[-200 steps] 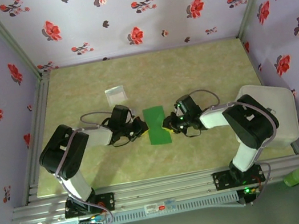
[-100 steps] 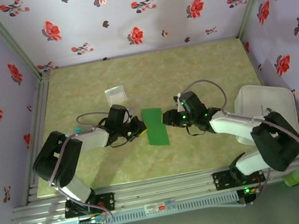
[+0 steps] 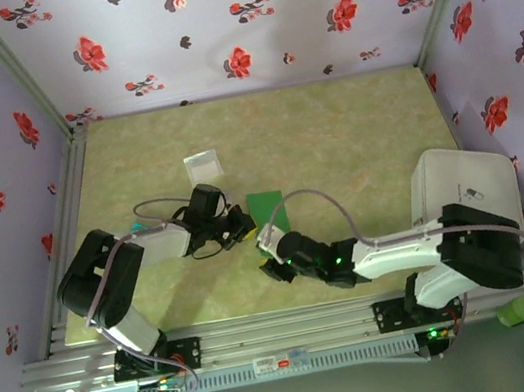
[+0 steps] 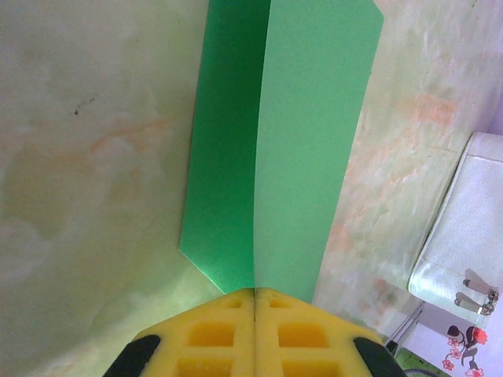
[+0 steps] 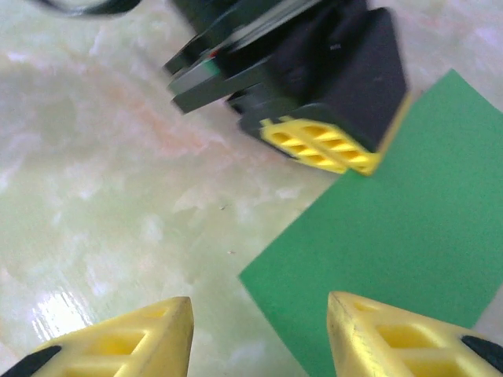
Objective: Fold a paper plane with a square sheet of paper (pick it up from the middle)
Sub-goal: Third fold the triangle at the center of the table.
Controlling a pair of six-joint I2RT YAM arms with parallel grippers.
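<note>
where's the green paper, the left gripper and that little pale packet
green paper (image 4: 314, 118): left wrist view, on its right-hand flap
left gripper (image 4: 255, 302): left wrist view, seam between the shut yellow fingertips
pale packet (image 3: 203, 164): top view, its middle

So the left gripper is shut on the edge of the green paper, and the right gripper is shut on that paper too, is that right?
Not quite. The left gripper is shut on the edge of the green paper, but the right gripper is open, its jaws spread above the paper's corner and the table, gripping nothing. The right wrist view shows it.
</note>
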